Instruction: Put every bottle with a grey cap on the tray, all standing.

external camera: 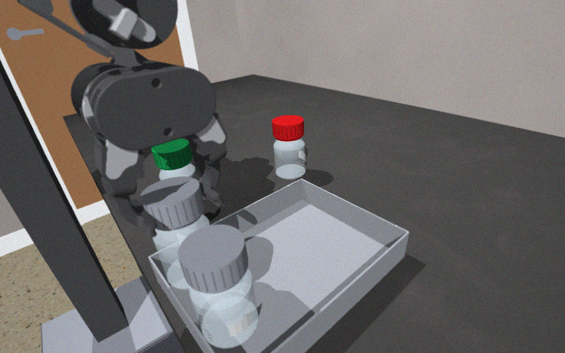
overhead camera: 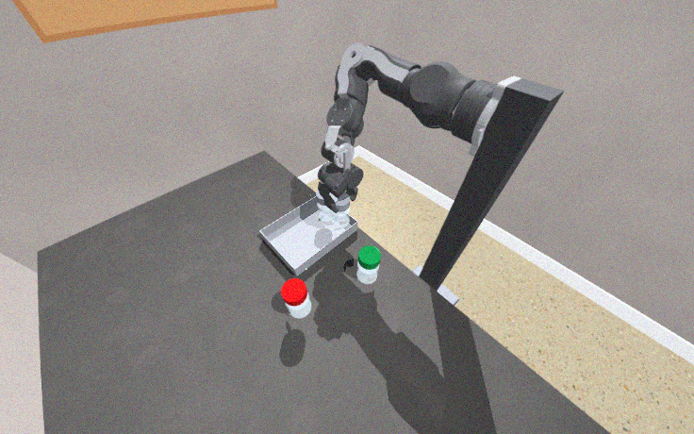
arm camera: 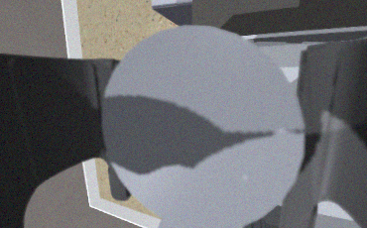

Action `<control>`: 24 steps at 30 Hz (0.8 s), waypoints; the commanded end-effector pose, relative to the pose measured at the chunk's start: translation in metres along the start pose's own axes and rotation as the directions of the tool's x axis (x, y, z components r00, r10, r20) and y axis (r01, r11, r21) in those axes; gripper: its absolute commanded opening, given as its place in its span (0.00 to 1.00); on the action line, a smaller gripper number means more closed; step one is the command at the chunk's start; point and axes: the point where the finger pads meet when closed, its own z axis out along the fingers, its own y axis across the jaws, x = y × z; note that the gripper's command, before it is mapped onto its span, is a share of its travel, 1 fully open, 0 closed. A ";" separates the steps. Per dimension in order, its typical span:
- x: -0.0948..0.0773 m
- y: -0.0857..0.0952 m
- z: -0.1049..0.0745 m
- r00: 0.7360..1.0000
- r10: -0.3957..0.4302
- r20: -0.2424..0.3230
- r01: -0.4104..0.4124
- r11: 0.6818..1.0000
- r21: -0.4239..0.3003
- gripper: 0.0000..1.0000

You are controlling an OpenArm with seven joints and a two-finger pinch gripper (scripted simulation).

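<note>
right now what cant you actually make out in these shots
- Held grey-capped bottle: whether its base rests on the tray floor; the tray's near wall and the other grey-capped bottle blur it in the exterior view.
- Gripper fingers: too small in the top view.
- Wrist view: the held bottle's cap fills the middle, hiding the bottle's body.
- Green-capped bottle: body partly hidden behind the held bottle in the exterior view.

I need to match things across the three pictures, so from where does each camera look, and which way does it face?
Top: high above the table's far side, looking down at the tray, the red-capped bottle and the green-capped bottle; whole arm and mast show.
Exterior: low beside the mast, looking across the tray; the gripper shows, shut on a grey-capped bottle at the tray.
Wrist: on the gripper, looking straight down onto the held bottle's cap; both fingers show.
Shared: top and exterior both show the tray and the red- and green-capped bottles.
</note>
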 end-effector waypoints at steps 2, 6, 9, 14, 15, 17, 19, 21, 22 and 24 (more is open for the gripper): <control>-0.001 0.002 0.004 1.000 0.000 0.004 0.000 1.000 -0.011 0.00; -0.001 0.002 0.012 1.000 0.001 0.006 -0.001 1.000 -0.014 0.00; -0.001 0.002 0.014 1.000 0.001 0.006 -0.001 1.000 -0.015 0.00; -0.001 0.002 0.014 1.000 0.001 0.006 -0.001 1.000 -0.015 0.00; 0.000 0.002 0.015 1.000 0.000 0.003 0.000 1.000 -0.010 0.00; 0.000 0.002 0.017 1.000 0.001 0.004 -0.001 1.000 -0.012 0.00; -0.001 0.002 0.018 1.000 0.001 0.005 -0.001 1.000 -0.014 0.00; -0.001 0.003 0.019 1.000 0.002 0.007 -0.001 1.000 -0.015 0.00; -0.001 0.003 0.020 1.000 0.002 0.007 -0.002 1.000 -0.016 0.00; -0.001 0.003 0.022 1.000 0.002 0.009 -0.002 1.000 -0.018 0.00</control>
